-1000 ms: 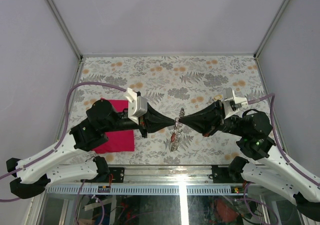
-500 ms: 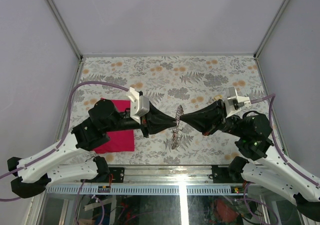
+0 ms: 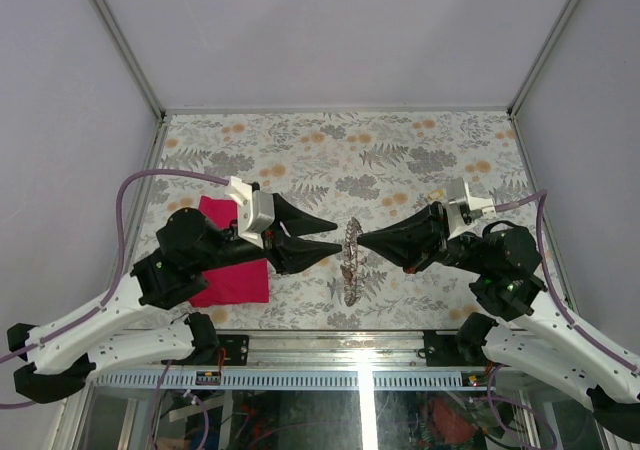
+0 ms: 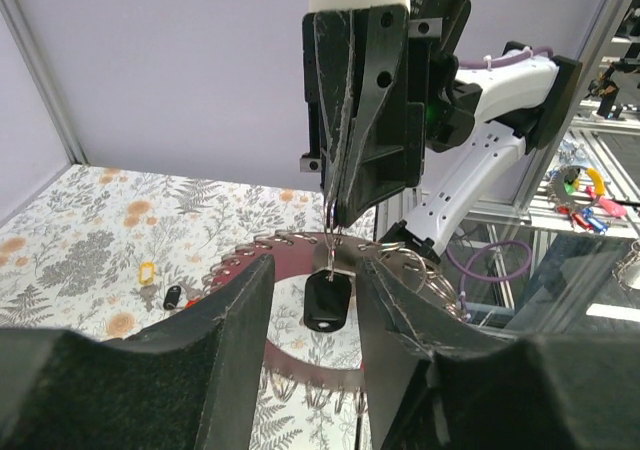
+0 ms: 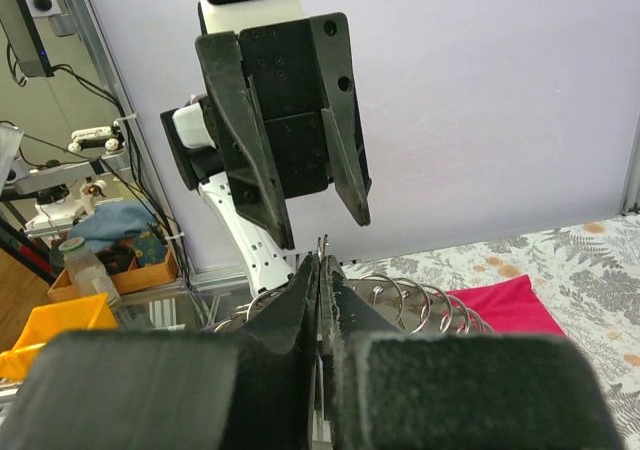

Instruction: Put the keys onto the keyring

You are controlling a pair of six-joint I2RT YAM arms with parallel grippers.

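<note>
The right gripper [image 3: 362, 242] had its fingers pressed together on the top edge of the keyring [image 3: 349, 270]. The ring hung below the tips, standing on edge. From above, its long axis ran near to far, crosswise to the line between the two arms. The left gripper [image 3: 338, 238] faced it from the other side, just beside the ring but not touching. Its fingers were spread apart and held nothing. In the left wrist view a black key [image 4: 325, 302] dangled from the ring directly under the right fingertips. It was framed in the gap between the left fingers, so it seemed to be already threaded on. Two more keys, a yellow-headed key [image 4: 148, 271] and a dark key [image 4: 172, 295], lay on the table [image 3: 420, 150]. They were well apart from the ring, off to the left in that view. A pink cloth [image 3: 235, 270] lay under the left arm. The ring's flat face was turned toward the left gripper, and that was the only free tool. It therefore looked the better placed to fetch a loose key and bring it back head-on, while the right arm kept the ring steady.
</note>
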